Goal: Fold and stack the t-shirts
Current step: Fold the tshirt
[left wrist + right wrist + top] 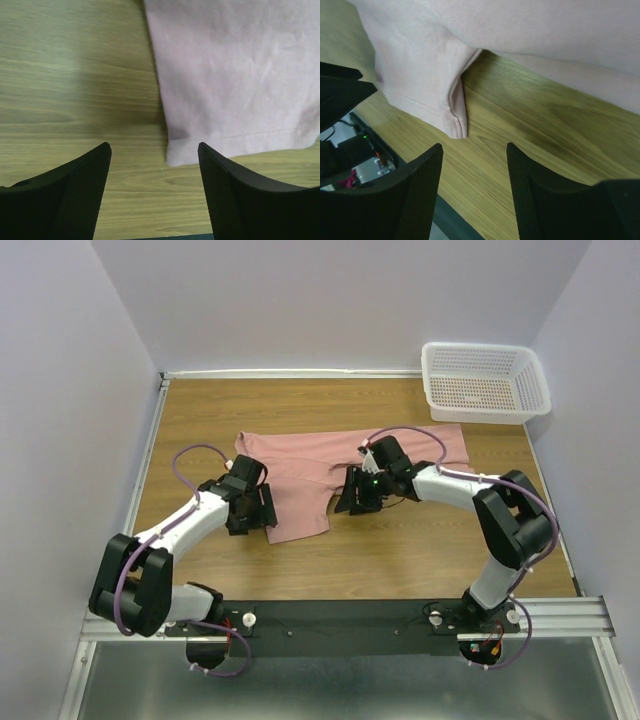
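Note:
A dusty pink t-shirt [310, 475] lies flat on the wooden table [420, 550], with a flap folded down toward the near side. My left gripper [262, 512] hovers at the flap's left edge, open and holding nothing. In the left wrist view the t-shirt [235, 75] ends in a hemmed corner just ahead of the left gripper [154, 146]. My right gripper [350, 502] sits at the flap's right edge, also open and holding nothing. In the right wrist view the t-shirt [415, 65] shows its doubled hem corner just beyond the right gripper [474, 146], with bare wood between the fingertips.
A white plastic mesh basket [485, 382] stands at the far right corner. Grey walls close in the table on three sides. A metal rail [560, 615] with both arm bases runs along the near edge.

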`<control>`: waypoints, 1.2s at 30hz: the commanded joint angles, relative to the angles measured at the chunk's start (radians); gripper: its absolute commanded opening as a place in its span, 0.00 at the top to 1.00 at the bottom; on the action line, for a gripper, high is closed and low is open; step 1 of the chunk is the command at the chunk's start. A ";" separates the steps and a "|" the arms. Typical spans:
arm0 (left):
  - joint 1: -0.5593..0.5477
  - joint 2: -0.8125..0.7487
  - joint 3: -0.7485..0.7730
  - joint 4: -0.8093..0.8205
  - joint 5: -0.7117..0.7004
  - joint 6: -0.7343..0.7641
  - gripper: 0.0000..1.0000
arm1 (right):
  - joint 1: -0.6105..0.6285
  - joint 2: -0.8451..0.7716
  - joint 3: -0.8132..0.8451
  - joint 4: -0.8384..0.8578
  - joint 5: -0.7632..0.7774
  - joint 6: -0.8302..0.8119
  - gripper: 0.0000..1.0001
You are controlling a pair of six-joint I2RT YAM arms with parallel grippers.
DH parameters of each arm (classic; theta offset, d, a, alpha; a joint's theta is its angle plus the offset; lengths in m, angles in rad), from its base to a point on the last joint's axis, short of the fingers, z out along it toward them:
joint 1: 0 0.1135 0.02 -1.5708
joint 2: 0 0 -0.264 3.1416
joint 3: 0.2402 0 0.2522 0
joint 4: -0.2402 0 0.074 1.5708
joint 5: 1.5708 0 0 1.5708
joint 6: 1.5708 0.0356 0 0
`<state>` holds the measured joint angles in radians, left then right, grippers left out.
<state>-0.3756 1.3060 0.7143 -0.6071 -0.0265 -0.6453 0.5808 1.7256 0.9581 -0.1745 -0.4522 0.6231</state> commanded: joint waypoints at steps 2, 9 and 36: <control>-0.035 -0.004 -0.024 0.047 0.057 -0.045 0.24 | 0.039 0.075 0.007 0.087 -0.105 0.023 0.39; -0.080 0.058 -0.030 0.070 0.073 -0.065 0.38 | 0.102 0.164 0.048 0.092 -0.099 0.009 0.40; -0.106 0.144 0.093 0.064 0.020 -0.036 1.00 | 0.105 0.166 0.105 0.078 -0.016 0.017 0.60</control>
<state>-0.4763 1.4494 0.8070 -0.5220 0.0261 -0.6964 0.6800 1.8927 1.0599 -0.0765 -0.5083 0.6346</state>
